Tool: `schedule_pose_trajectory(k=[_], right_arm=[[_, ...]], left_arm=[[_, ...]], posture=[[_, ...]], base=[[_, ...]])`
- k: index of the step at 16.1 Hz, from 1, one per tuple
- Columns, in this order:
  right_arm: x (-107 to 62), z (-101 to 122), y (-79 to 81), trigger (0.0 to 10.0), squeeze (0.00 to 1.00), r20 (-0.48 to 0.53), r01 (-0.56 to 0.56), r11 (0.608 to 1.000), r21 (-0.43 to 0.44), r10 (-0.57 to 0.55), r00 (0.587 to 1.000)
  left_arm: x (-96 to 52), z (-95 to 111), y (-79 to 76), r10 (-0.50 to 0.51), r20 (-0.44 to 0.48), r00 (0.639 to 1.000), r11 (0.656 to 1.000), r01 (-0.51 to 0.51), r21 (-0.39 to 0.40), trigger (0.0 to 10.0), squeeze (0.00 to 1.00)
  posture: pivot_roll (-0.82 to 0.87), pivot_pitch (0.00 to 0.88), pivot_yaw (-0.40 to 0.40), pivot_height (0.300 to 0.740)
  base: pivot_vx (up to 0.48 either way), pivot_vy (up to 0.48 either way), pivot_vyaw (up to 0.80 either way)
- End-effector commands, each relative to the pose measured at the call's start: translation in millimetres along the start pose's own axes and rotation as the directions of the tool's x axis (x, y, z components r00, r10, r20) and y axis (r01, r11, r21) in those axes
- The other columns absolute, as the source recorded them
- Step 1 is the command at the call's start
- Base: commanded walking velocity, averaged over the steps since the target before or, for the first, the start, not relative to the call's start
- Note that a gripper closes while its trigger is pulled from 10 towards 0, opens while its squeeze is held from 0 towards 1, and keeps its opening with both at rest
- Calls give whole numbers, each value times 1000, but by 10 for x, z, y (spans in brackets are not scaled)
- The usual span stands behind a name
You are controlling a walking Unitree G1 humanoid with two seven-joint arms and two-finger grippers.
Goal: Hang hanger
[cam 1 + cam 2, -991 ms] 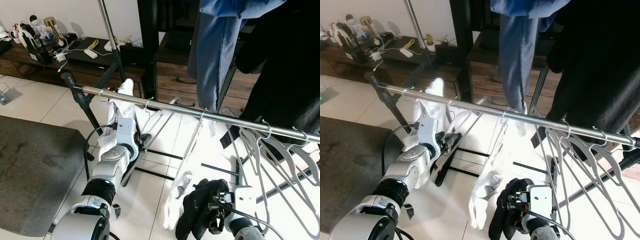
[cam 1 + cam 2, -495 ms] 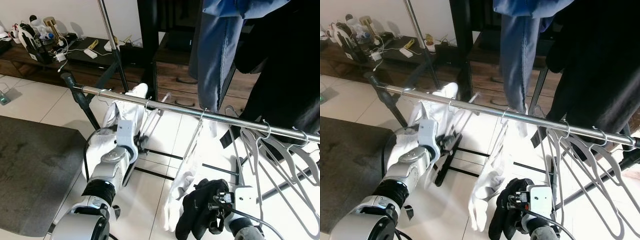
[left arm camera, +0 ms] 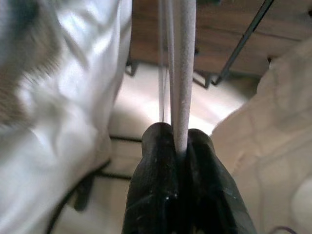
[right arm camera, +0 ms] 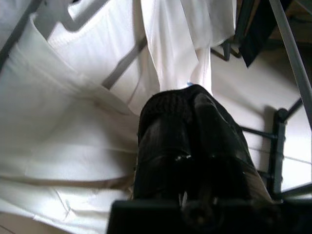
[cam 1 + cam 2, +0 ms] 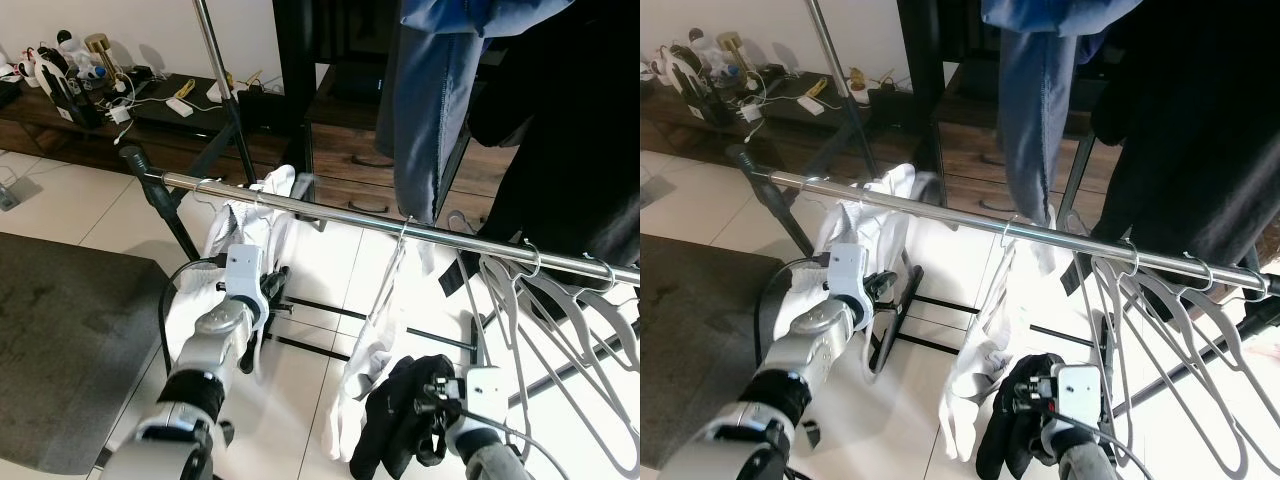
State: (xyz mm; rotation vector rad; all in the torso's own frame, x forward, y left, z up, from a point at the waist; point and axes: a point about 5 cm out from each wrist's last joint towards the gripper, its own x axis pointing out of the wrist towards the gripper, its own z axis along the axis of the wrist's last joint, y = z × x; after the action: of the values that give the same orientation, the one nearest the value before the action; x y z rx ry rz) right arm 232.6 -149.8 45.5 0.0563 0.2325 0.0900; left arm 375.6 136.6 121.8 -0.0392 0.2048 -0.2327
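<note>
So the left end effector [image 3: 178,146] was clamped tight on a thin pale hanger bar [image 3: 184,73], with both black fingers [image 3: 156,161] pressed against it from either side. In the head views that arm reached up under the long shiny metal clothes rail [image 5: 400,226], and the hanger it gripped was bare, beside a crumpled white garment [image 5: 240,225] that hung from the rail toward its 9 o'clock end. The hook of that hanger looked to be at the rail, but it was too blurred to say whether it actually sat on it.

The right end effector [image 4: 187,122] was low at about 5 o'clock in the scene, wrapped in a bunched black cloth [image 5: 400,415], so I couldn't tell whether its fingers were apart or together. It sat right against a second white garment [image 5: 375,360] that hung from a wire hook [image 5: 402,232] near the middle of the rail.

A cluster of bare pale hangers [image 5: 545,300] hung toward the 3 o'clock end. Blue jeans [image 5: 430,100] and a black coat [image 5: 570,120] hung higher up behind the rail, and a dark wooden desk [image 5: 150,115] with small clutter stood at 10 o'clock.
</note>
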Motion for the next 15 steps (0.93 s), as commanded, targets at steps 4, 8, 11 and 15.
schedule_pose_trajectory(k=[4, 8, 11, 15], right_arm=[[68, -13, -69, 10000, 0, 5, 17, 1000, -8, -17, 1000], [117, -2, -140, 10000, 0, 11, 30, 999, -22, -30, 999], [123, 18, -214, 10000, 0, 20, 55, 998, -34, -54, 998], [178, 87, -218, 10000, 0, 42, 56, 998, -41, -54, 998]], left_arm=[[-156, 44, 26, -20, 122, 992, 996, 9, 88, 0, 0], [-578, -208, 69, -35, 148, 988, 973, 1, 230, 3804, 0], [-1026, -477, 88, 7, 133, 991, 973, -38, 227, 10000, 0], [-1336, -651, 17, 25, 66, 998, 973, -39, 228, 10000, 0]], posture=[[-77, 138, 3, 740], [-74, 106, 2, 740], [-70, 90, 0, 740], [-56, 81, -8, 740]], base=[[0, 0, 0], [0, 0, 0], [0, 0, 0], [-61, 0, 0]])
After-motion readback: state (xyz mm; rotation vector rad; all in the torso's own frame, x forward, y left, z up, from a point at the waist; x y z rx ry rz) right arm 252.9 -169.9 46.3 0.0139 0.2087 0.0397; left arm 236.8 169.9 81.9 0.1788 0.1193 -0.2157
